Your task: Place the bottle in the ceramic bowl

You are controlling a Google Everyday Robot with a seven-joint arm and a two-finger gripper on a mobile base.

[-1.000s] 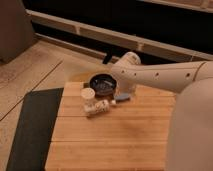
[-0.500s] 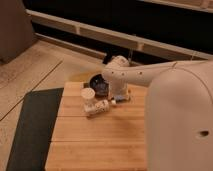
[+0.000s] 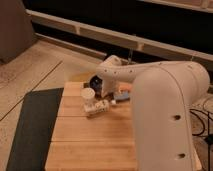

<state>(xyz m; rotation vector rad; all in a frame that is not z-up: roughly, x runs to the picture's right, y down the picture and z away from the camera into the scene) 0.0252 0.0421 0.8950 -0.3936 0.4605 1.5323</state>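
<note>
Hand (image 3: 104, 86): at the far end of the white arm (image 3: 160, 100), low over the back of the bench, right beside the bowl; mostly hidden under the wrist. It stands wide and holds nothing.
Bottle (image 3: 97, 106): lying on its side on the bench, pale, just in front of the cup and close to touching it; near the hand but apart from it, and outside the bowl.
Bowl (image 3: 94, 80): dark and round, at the back edge of the bench behind the cup; its right part is covered by the wrist. What is inside it cannot be told.
Cup (image 3: 88, 94): cream, upright, between the bowl and the bottle.
Flat thing (image 3: 121, 95): blue-grey, lying on the bench right of the hand, partly under the arm.
Bench (image 3: 85, 142): light wooden slats, with all the things gathered at its back.
Mat (image 3: 32, 125): dark, on the floor along the bench's left side.
</note>
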